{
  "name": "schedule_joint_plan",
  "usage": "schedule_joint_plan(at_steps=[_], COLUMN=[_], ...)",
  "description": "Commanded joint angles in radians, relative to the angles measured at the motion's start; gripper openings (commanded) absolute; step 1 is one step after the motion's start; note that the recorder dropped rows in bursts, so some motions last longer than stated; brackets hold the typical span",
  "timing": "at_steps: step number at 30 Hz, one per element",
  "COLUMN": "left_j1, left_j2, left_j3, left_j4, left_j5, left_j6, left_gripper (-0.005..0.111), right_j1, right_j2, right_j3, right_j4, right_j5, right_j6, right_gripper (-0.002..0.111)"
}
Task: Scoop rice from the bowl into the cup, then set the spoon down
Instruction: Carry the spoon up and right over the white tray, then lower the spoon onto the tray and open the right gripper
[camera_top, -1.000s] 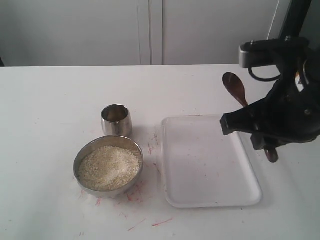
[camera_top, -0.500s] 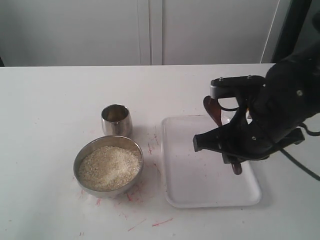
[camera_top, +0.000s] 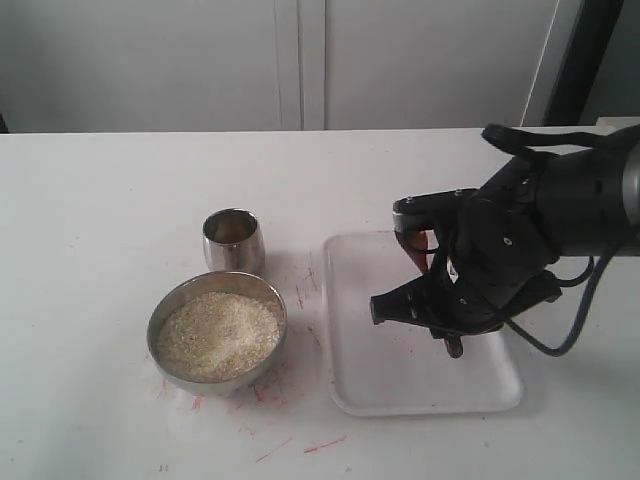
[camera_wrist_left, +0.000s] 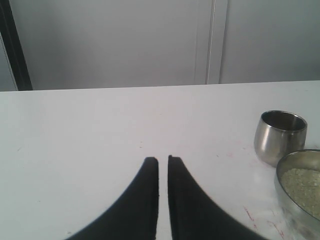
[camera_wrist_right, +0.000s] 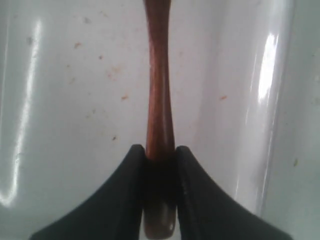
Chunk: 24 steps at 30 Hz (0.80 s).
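Note:
My right gripper (camera_top: 440, 305) is shut on the slim handle of the dark reddish-brown wooden spoon (camera_wrist_right: 159, 95), low over the white tray (camera_top: 400, 380). In the exterior view the spoon's head (camera_top: 414, 243) pokes out behind the arm, and its handle end (camera_top: 454, 347) shows below the arm. The wide steel bowl (camera_top: 216, 384) holds pale rice (camera_top: 218, 334) at front left. Just behind it stands the small steel cup (camera_top: 233, 241). In the left wrist view, my left gripper (camera_wrist_left: 163, 161) is shut and holds nothing. It hovers over bare table, apart from the cup (camera_wrist_left: 280, 136) and the bowl (camera_wrist_left: 286, 205).
Seen from the right wrist, the tray's floor (camera_wrist_right: 75, 100) lies under the spoon, and its raised rim (camera_wrist_right: 272, 75) runs alongside. Red marks stain the white table (camera_top: 100, 200) around the bowl. A pale wall with panel seams backs the table.
The right arm has carried the spoon leftwards and down, from beyond the tray's right edge to low over the tray. Bowl, cup and rice have not moved.

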Motion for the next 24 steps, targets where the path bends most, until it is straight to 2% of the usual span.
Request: schedule_joint_plan(at_steps=[1,9,24], left_j1=[-0.004,-0.004,-0.004], left_j2=[-0.001,-0.001,-0.001], left_j3=[-0.007,-0.007,-0.007], left_j4=[-0.005,-0.005,-0.005], left_j5=[-0.004,-0.004,-0.005], left_j6=[-0.001,-0.001,-0.001], left_gripper=[0.014,0.014,0.014], right_j1=[0.008,0.058,0.058], right_j2=[0.013,0.075,0.137], right_j3=[0.005,-0.012,-0.046], right_j4=[-0.098,-0.128,-0.133], right_j5=[-0.027,-0.087,-0.055], right_j6=[0.101,0.195,0.2], right_gripper=[0.0,0.0,0.0])
